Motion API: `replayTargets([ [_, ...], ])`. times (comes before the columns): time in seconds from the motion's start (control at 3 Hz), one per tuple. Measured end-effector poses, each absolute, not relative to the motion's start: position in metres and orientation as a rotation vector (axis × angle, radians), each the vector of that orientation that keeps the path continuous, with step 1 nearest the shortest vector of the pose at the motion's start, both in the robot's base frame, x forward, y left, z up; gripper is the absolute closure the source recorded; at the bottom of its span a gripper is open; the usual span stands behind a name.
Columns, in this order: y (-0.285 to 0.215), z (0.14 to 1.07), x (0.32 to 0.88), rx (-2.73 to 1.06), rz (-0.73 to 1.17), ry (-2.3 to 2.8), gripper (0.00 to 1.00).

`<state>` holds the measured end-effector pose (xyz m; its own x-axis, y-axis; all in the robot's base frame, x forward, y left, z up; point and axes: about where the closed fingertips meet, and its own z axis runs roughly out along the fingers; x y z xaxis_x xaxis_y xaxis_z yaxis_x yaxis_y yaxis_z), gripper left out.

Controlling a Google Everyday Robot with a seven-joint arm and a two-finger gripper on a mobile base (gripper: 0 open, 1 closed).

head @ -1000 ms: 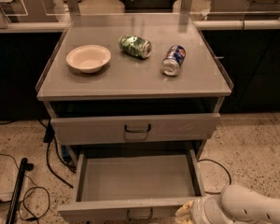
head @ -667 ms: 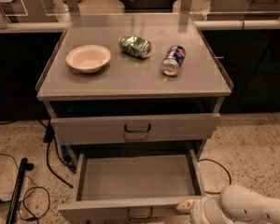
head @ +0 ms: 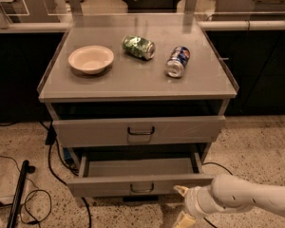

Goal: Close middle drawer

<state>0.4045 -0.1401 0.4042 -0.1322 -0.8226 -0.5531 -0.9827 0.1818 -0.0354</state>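
The middle drawer (head: 109, 185) is a shallow grey tray pulled partly out of the grey cabinet. Its low front carries a small dark loop handle (head: 142, 189). My gripper (head: 182, 205) comes in from the lower right on a white arm. It is open and holds nothing. Its upper fingertip (head: 180, 190) is at the drawer front, just right of the handle. Its lower fingertip (head: 184, 219) hangs below the front. The lowest drawer is out of view.
The taller-fronted top drawer (head: 140, 129) above stands slightly out. On the cabinet top (head: 133, 82) are a white bowl (head: 90, 59), a green can (head: 138, 47) and a blue can (head: 177, 61), both cans lying down. Black cables and a dark pole (head: 18, 194) lie on the floor at left.
The middle drawer has slid well back into the cabinet, with much less of its tray showing. My gripper has moved forward with the drawer front.
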Motion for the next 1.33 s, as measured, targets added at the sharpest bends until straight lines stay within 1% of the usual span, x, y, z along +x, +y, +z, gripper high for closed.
replayTargets([
  [0.33, -0.124, 0.4, 0.452, -1.744, 0.446, 1.947, 0.42],
  [0.67, -0.12, 0.402, 0.502, -1.76, 0.366, 1.912, 0.65],
  [1.0, -0.118, 0.405, 0.515, -1.762, 0.346, 1.901, 0.73],
  [1.33, -0.118, 0.405, 0.515, -1.762, 0.346, 1.901, 0.49],
])
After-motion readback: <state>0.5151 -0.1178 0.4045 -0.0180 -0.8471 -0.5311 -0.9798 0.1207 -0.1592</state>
